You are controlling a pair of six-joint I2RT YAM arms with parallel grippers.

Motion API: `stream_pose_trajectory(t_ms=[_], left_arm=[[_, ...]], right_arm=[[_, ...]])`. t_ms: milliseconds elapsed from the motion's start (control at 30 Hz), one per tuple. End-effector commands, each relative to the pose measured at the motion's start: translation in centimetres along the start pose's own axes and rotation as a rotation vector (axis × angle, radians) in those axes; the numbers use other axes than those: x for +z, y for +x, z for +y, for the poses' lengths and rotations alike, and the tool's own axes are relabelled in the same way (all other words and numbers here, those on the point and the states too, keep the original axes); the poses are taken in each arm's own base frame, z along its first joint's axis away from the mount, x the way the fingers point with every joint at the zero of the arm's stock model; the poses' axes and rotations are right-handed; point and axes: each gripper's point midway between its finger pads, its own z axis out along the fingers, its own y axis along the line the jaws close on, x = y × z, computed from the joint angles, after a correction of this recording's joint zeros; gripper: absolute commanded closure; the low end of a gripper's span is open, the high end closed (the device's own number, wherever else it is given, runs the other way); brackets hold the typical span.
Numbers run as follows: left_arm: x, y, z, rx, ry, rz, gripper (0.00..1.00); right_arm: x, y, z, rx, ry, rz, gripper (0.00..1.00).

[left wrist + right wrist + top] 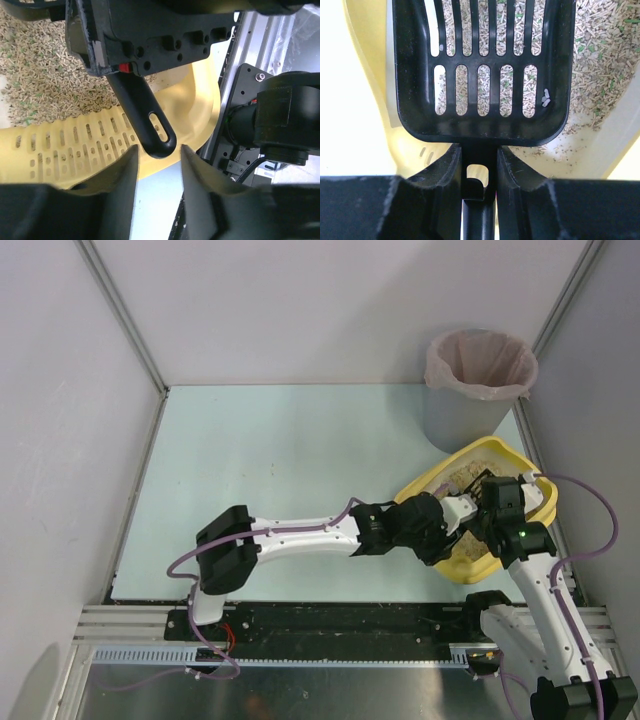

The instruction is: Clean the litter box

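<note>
My left gripper (159,160) hovers, fingers apart and gripping nothing, at the near rim of the yellow litter box (432,472) on the right of the table (280,490). My right gripper (480,165) clamps the handle of a black slotted scoop (480,127) over the litter, with a few grey bits in it. I judge scooping is underway, and tipping into the pink-lined bin (460,425) remains. I can read no writing.

One litter box (452,454), one black scoop (480,127), one grey bin (460,420); two arms — left arm (300,535), right arm (545,590) — and perhaps three pale pellets (545,98).
</note>
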Motion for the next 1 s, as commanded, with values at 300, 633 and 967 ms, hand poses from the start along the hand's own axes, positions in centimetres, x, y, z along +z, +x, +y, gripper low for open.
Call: stream_pose_trajectory(t_ms=[300, 633, 967], left_arm=[[-4.7, -4.5, -2.0, 0.008, 0.055, -0.122, 0.23], [-14.6, -2.9, -0.5, 0.171, 0.074, -0.179, 0.01], [-20.5, -4.1, 10.6, 0.067, -0.239, -0.256, 0.01]], right_arm=[[-1.3, 2.2, 1.2, -0.026, -0.073, 0.194, 1.0], [-4.2, 2.5, 0.9, -0.081, -0.064, 0.39, 1.0], [-5.5, 3.7, -0.2, -0.087, -0.028, 0.613, 1.0]])
